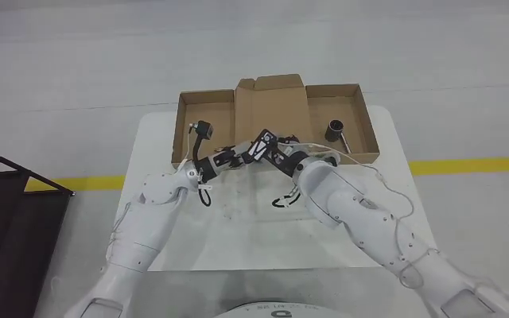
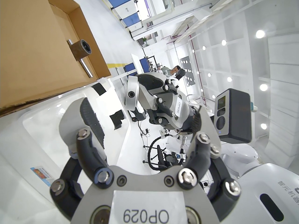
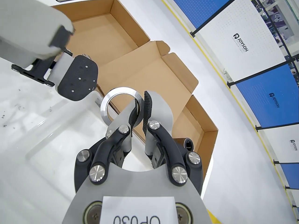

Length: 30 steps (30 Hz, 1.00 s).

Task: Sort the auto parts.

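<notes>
Right gripper [image 3: 140, 102]: clenched on a ring [image 3: 121, 91], ribbed black pads pinching one side of its band; grey metal finger backs, black linkage behind.
Ring: flat, round, polished silver metal with a wide open centre; held above the near wall of the box, in front of its middle section and over the far rim of the tray. Stretch of band between the pads covered; hard to pick out from above.
Left gripper [image 2: 144, 120]: spread wide, nothing between the fingers; black rubber pads, ribbed on the inner face, dimpled on the outer. Just beside the right gripper.
Tray [image 3: 46, 129]: clear plastic, shallow, rounded rim; below both grippers, against the near side of the box.
Box [image 1: 270, 86]: brown corrugated cardboard, open-topped, three sections side by side, flaps standing up at the middle one.
Cylinder [image 1: 336, 126]: short, dark, hollow; lying in the right section. Mostly hidden behind the gripper's own linkage in the right wrist view.
Rod [image 1: 347, 141]: thin, straight, shiny metal, in the same section at the cylinder; beside it or passing through it, cannot tell.
Table [image 1: 151, 135]: white, smooth, rounded corners, under tray and box.
</notes>
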Each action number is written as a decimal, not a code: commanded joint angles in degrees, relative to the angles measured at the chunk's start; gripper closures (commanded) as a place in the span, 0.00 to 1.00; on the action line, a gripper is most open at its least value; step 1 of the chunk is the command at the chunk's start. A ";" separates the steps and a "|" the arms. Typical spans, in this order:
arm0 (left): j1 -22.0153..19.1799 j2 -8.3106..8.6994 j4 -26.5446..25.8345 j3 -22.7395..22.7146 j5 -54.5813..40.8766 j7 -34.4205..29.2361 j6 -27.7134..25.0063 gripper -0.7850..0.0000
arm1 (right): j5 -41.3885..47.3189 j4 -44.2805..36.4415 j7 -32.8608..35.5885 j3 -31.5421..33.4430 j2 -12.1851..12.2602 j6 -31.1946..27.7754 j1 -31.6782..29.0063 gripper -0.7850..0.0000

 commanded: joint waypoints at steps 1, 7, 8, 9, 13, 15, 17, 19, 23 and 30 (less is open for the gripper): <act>-0.17 0.03 -0.02 0.27 1.45 0.54 -0.38 0.45 | 0.31 0.25 0.15 0.00 -0.25 -0.15 0.20 1.00; -0.68 0.05 0.05 1.12 4.29 2.51 -1.15 0.54 | 2.10 0.60 0.00 0.58 -0.91 -1.35 0.45 1.00; -0.76 0.06 0.03 1.26 5.00 2.87 -1.37 0.55 | 2.73 0.65 -0.09 0.84 -1.00 -1.64 0.44 1.00; -0.77 0.05 0.05 1.42 5.32 3.19 -1.45 0.55 | 3.16 0.68 -0.14 1.07 -1.06 -1.95 0.43 1.00; -0.95 0.04 -0.09 1.90 5.63 3.85 -1.71 0.56 | 3.77 0.52 -0.29 1.72 -1.27 -3.42 0.28 1.00; -1.05 0.03 -0.17 2.12 5.56 3.96 -1.85 0.57 | 3.70 0.36 -0.24 1.86 -1.39 -3.78 0.13 1.00; -1.15 0.03 -0.20 2.39 5.59 3.92 -2.08 0.58 | 3.61 0.27 -0.02 1.90 -1.53 -4.09 0.03 1.00; -1.15 0.04 -0.21 2.61 5.51 3.87 -2.36 0.62 | 3.45 0.22 0.11 1.90 -1.70 -4.22 0.00 1.00; -1.12 0.12 -0.10 2.82 5.52 3.81 -2.63 0.76 | 3.12 0.28 0.40 1.89 -2.05 -4.23 -0.02 1.00; -0.88 0.33 0.00 2.61 5.36 4.07 -3.07 1.00 | 2.72 0.40 0.97 1.93 -2.67 -4.20 -0.09 1.00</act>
